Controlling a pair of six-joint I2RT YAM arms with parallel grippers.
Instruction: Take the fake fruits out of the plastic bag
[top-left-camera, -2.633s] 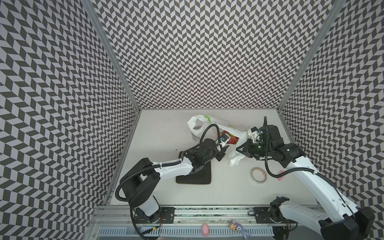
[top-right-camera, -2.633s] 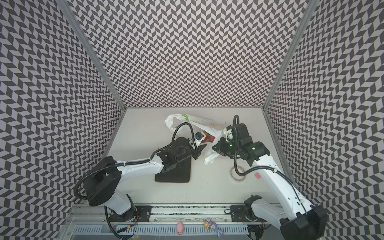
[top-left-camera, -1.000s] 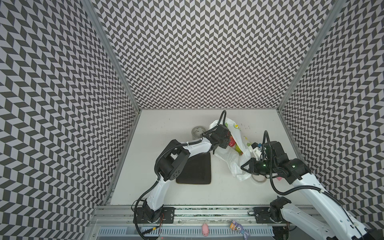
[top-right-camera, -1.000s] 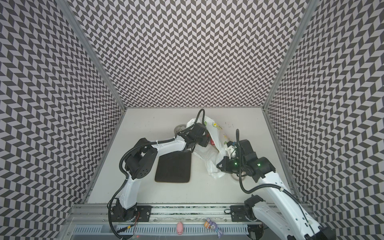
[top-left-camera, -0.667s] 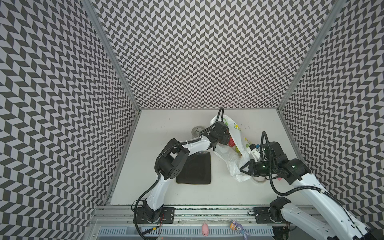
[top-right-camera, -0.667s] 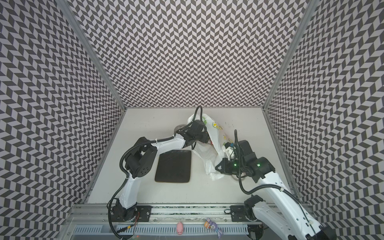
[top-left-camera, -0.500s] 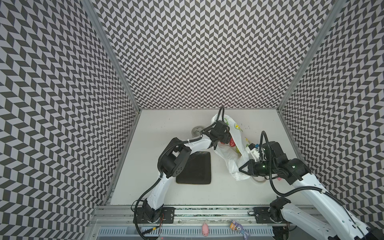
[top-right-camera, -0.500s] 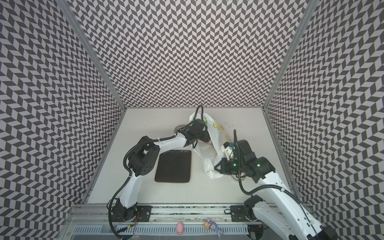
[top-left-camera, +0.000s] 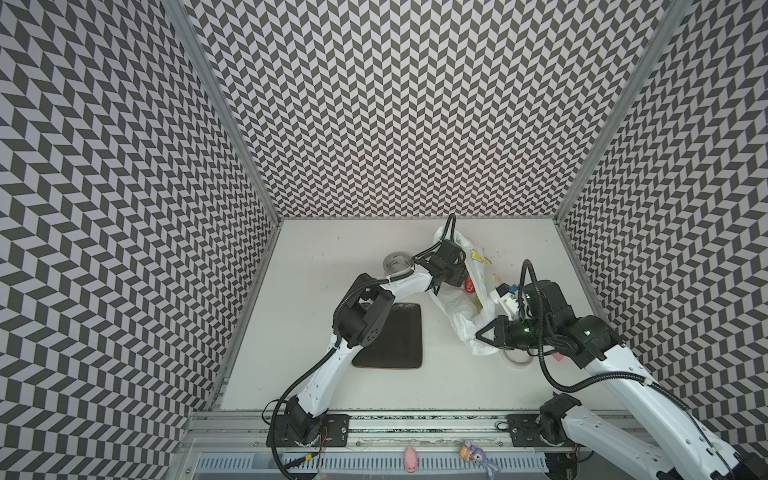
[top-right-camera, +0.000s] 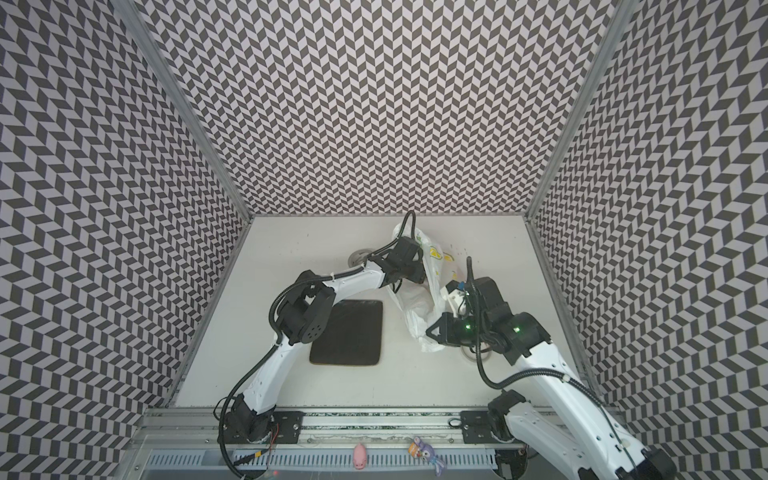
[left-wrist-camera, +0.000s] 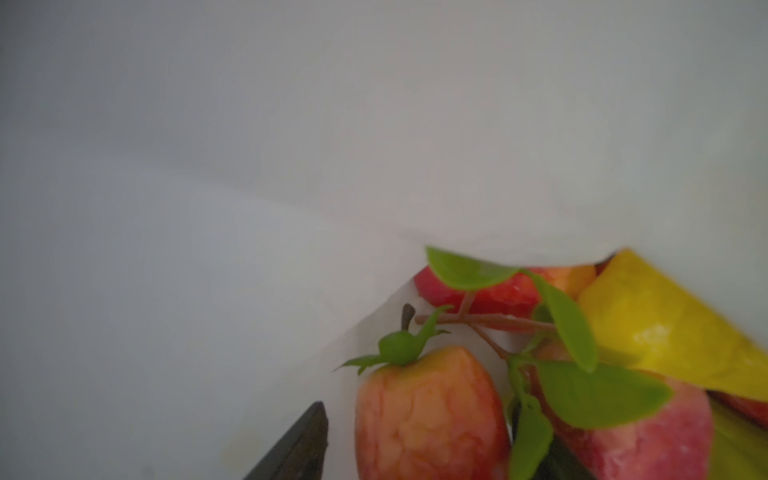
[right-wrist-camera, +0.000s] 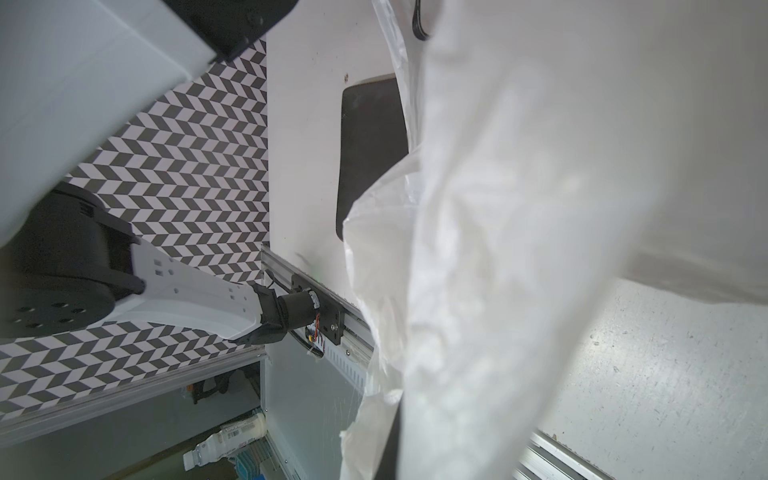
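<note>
Fruit is heaped inside the plastic bag, which lies crumpled on the white table, to the right of a black mat in both top views. The left gripper reaches into the bag from the left. Its wrist view looks along the white film at the fake fruits packed together: a pink-orange fruit with a green calyx nearest, a leafy sprig across a second pink one, a yellow lemon and a red piece beyond. The jaws stand spread either side of the pink-orange fruit. One dark finger sits just beside it with a gap between, the other is mostly hidden behind leaves, and nothing is grasped. A red fruit shows inside the bag in a top view. The right gripper is clamped on the bag's near end, bunching the film. A grey tape roll lies on the table just left of the bag.
</note>
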